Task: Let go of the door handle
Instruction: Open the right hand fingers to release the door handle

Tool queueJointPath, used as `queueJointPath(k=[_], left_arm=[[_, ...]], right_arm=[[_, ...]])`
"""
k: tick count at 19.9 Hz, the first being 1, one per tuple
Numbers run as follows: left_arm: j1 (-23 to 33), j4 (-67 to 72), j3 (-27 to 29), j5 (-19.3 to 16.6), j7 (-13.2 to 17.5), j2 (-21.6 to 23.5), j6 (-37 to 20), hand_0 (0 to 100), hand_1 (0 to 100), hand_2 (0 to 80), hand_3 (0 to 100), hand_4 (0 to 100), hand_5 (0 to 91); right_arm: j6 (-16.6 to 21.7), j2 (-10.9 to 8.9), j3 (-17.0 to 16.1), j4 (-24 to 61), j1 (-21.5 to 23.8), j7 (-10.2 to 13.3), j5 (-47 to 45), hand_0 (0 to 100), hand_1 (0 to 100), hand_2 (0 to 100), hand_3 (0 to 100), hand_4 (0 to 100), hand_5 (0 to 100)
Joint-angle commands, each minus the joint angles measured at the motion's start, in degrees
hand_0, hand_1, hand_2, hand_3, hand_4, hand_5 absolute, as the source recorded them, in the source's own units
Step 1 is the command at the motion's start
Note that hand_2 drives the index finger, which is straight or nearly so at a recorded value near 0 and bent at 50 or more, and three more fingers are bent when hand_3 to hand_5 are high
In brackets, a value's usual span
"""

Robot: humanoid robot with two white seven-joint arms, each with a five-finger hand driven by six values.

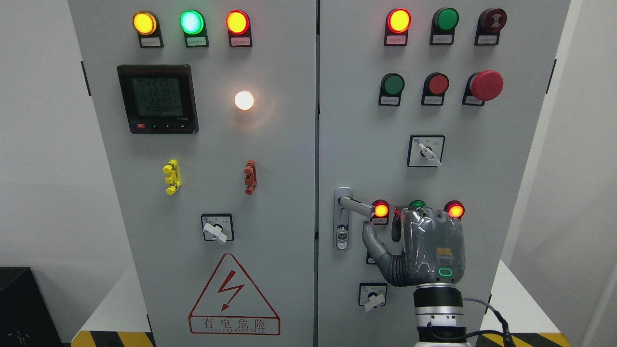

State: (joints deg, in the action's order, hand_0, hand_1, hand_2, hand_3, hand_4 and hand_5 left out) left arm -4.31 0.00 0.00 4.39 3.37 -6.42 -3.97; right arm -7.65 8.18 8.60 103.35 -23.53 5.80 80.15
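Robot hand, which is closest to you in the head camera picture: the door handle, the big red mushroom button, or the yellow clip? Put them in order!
From the right hand, nearest first:
1. Door handle, just left of the hand, beside its thumb.
2. Big red mushroom button, above on the right door.
3. Yellow clip, far away on the left door.

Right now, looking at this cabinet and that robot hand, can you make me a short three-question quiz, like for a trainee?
1. True or false: the right hand is clamped around the door handle.
2. Which door carries the digital meter? A) left door B) right door
3. Fill in: the big mushroom button on the right door is coloured ____.

Key
1. False: the hand sits just right of the lever's end, thumb below it, nothing gripped.
2. A
3. red
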Motion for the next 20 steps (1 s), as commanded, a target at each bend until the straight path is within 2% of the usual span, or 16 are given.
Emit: queueJointPath(k=[1,2,5,10,13,14,15,16,18,19,20], left_arm=[[0.00,-1.14,-1.23,0.00,-0.03,0.00,0.02,0,0,2.3,9,1,0.0],[0.00,-1.14,-1.23,0.00,-0.03,0.00,0.02,0,0,2.3,9,1,0.0],[0.00,-1.14,-1.23,0.00,-0.03,0.00,0.02,0,0,2.3,9,1,0.0],[0.00,-1.14,-1.23,0.00,-0.03,0.00,0.02,0,0,2.4,8,1,0.0],[0.00,-1.14,-1.23,0.00,-0.03,0.00,0.02,0,0,2.4,8,1,0.0],[0.00,-1.14,-1.23,0.00,-0.03,0.00,0.02,0,0,2.4,9,1,0.0],[0.00,-1.14,-1.23,0.00,-0.03,0.00,0.02,0,0,2.4,9,1,0.0],[0.00,-1.14,-1.23,0.00,-0.03,0.00,0.02,0,0,2.4,9,1,0.0],[0.00,-1.14,-1.23,0.00,-0.03,0.00,0.02,0,0,2.4,9,1,0.0],[0.00,-1.14,-1.23,0.00,-0.03,0.00,0.02,0,0,2.4,9,1,0.0],[0.00,-1.14,-1.23,0.00,-0.03,0.00,0.02,0,0,2.4,9,1,0.0]], right_arm=[[2.46,0.00,-0.16,2.72,3.49,1.23,-0.08,37,31,83,100,99,94],[3.42,0.00,-0.34,3.25,4.37,1.49,-0.08,37,31,80,100,99,93],[5.01,-0.18,-0.51,5.27,7.17,1.84,-0.17,36,30,71,100,88,87],[7.56,-0.27,-0.60,9.40,12.54,1.76,-0.34,35,27,62,100,83,78],[10.80,-0.35,-3.84,11.51,16.05,1.76,-1.39,34,27,50,85,75,69],[12.29,-0.27,-5.07,12.22,16.85,1.84,-2.18,34,27,45,78,68,62],[13.79,-0.35,-6.39,12.66,17.46,1.84,-3.06,33,27,38,68,59,49],[15.46,-0.35,-8.06,12.92,17.64,1.84,-3.94,32,27,36,63,54,45],[18.45,-0.27,-11.22,13.28,17.65,1.84,-5.96,31,28,24,39,30,22],[19.59,-0.27,-12.54,13.36,17.65,1.93,-7.10,30,28,22,36,27,19],[20.21,-0.27,-13.77,13.89,17.65,1.84,-8.15,29,28,16,27,19,14]])
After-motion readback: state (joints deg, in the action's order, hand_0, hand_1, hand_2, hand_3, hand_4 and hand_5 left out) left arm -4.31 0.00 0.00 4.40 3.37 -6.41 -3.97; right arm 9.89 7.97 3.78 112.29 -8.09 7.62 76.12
